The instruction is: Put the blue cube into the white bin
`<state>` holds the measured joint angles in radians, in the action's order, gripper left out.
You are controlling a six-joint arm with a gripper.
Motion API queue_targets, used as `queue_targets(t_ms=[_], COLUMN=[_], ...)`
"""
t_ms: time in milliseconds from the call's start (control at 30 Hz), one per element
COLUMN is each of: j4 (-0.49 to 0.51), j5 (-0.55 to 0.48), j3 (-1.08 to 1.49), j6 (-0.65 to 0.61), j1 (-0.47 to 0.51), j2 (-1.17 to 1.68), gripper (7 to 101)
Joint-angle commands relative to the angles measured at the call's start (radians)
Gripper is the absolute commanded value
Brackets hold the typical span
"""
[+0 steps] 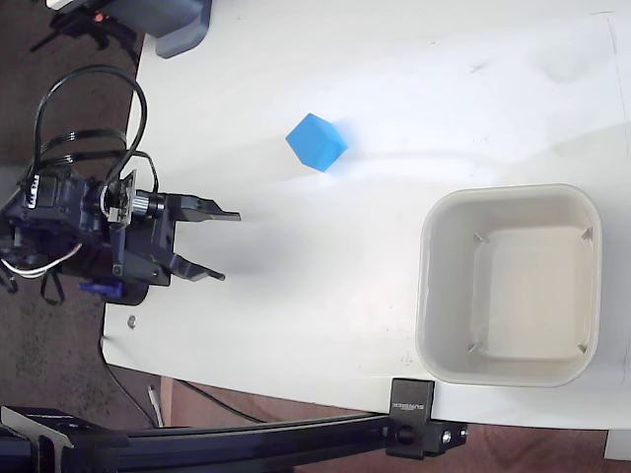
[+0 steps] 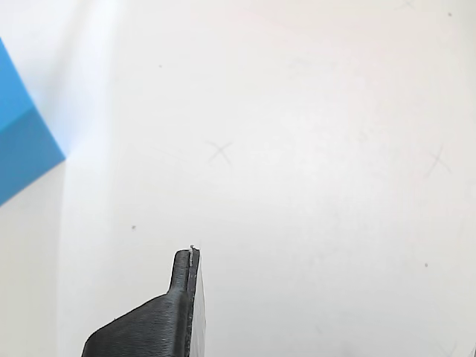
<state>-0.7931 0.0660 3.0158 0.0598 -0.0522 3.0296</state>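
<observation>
The blue cube [image 1: 316, 141] rests on the white table, up and to the right of my gripper [image 1: 229, 245] in the fixed view. My gripper is open, its two black fingers spread and holding nothing, a good way short of the cube. The white bin [image 1: 510, 286] stands at the right with nothing in it. In the wrist view, part of the blue cube [image 2: 22, 141] shows at the left edge, and one black finger [image 2: 178, 297] rises from the bottom; the other finger is out of frame.
A grey-blue device [image 1: 182, 25] sits at the table's top left corner. A black bar with a clamp [image 1: 414, 419] runs along the table's lower edge. Cables [image 1: 89, 108] loop over the arm at the left.
</observation>
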Motion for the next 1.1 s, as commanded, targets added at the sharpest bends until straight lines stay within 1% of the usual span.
queue_targets(t_ms=[33, 367, 467, 533, 633, 733, 800, 900, 933, 967, 1033, 1100], j4=[0.015, 0.015, 0.012, 0.002, -0.049, -0.100, -0.144, -0.186, -0.193, -0.192, -0.172, -0.141], j5=[0.003, -0.002, -0.023, -0.044, -0.075, -0.129, -0.137, -0.092, -0.104, -0.132, -0.149, -0.189], j3=[-0.025, -0.025, -0.037, -0.084, -0.209, -0.348, -0.445, -0.534, -0.538, -0.538, -0.538, -0.529], j6=[0.003, 0.000, -0.014, -0.025, -0.044, -0.081, -0.094, -0.081, -0.089, -0.101, -0.115, -0.132], j1=[0.028, 0.028, 0.026, 0.026, 0.038, 0.054, 0.017, -0.101, -0.115, -0.132, -0.193, -0.216], j2=[0.023, 0.023, 0.023, 0.023, 0.000, -0.126, -0.221, -0.305, -0.299, -0.296, -0.325, -0.360], gripper=[100.3, 100.3, 100.3, 100.3, 100.3, 100.3, 100.3, 100.3, 100.3, 100.3, 100.3, 99.2])
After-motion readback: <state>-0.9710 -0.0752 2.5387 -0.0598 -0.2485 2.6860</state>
